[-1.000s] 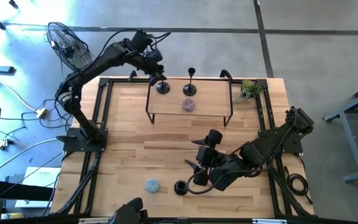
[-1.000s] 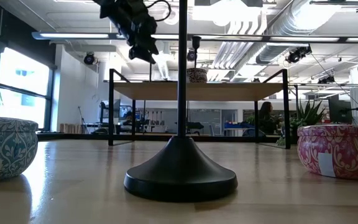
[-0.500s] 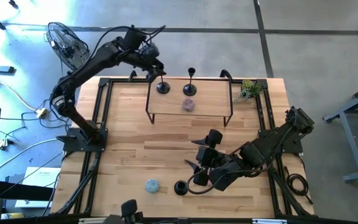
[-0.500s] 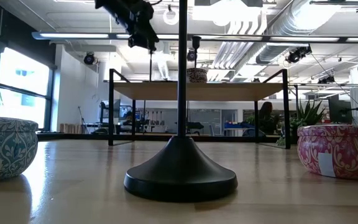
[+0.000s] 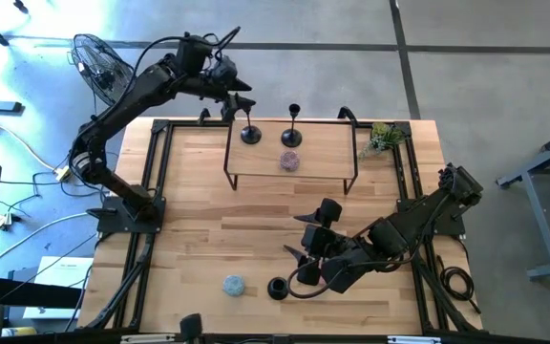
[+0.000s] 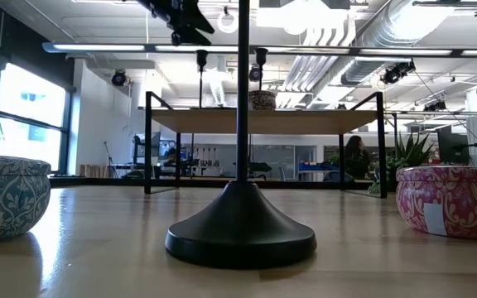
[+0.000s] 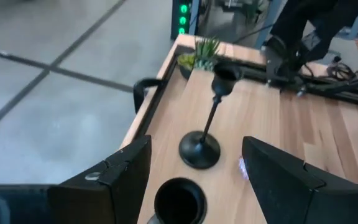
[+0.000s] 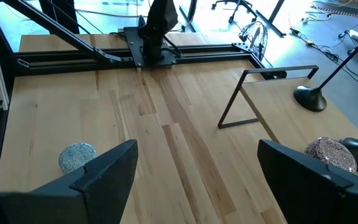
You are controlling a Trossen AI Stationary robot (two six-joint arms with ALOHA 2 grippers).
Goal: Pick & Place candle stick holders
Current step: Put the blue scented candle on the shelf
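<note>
Holders stand on shelf; third near spread right gripper. Left gripper, spread, hovers above shelf: I'd lift it straight clear.

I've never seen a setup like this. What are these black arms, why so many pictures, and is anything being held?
Two robot arms work at a wooden table. One camera looks down from above, one sits at tabletop height, and one rides on each wrist. The left gripper hovers open above a candlestick holder on a small raised shelf, beside a second holder. The right gripper waits open near a third holder. Nothing is held. Patterned tins sit about.
</note>
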